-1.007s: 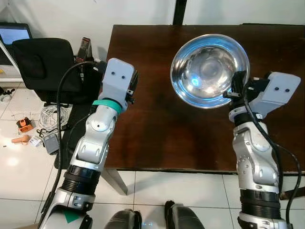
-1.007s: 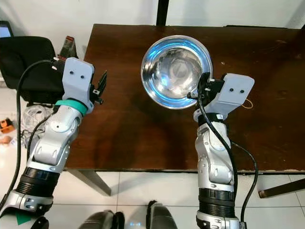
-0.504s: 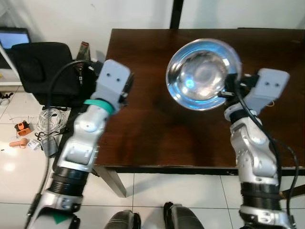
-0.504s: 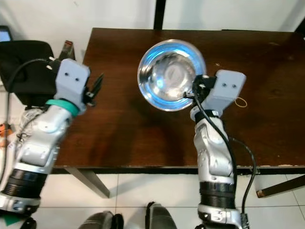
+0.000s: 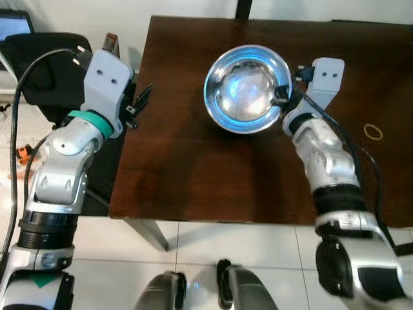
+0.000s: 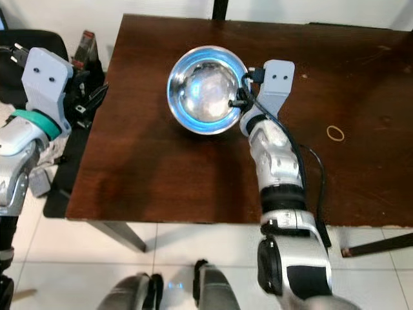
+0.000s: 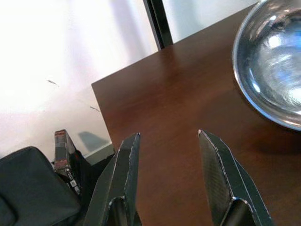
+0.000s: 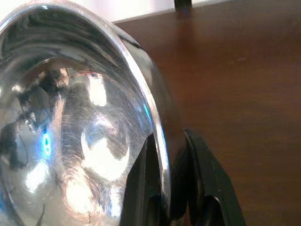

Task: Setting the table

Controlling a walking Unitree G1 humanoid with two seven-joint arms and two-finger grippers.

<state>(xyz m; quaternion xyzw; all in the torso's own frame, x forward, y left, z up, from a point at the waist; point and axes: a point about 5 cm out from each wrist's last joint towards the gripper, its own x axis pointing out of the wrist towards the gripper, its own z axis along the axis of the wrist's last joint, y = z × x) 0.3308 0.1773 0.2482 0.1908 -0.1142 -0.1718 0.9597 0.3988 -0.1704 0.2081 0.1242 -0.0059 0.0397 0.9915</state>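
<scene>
The right gripper pinches the rim of 1 shiny bowl over the brown table, the left gripper waits open and empty, and the bowl is not set down yet.

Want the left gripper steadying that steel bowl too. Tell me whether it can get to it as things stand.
Probably yes. The left gripper hangs open at the table's left edge, and bare wood lies between it and the steel bowl, which the right gripper pinches by the rim.
</scene>
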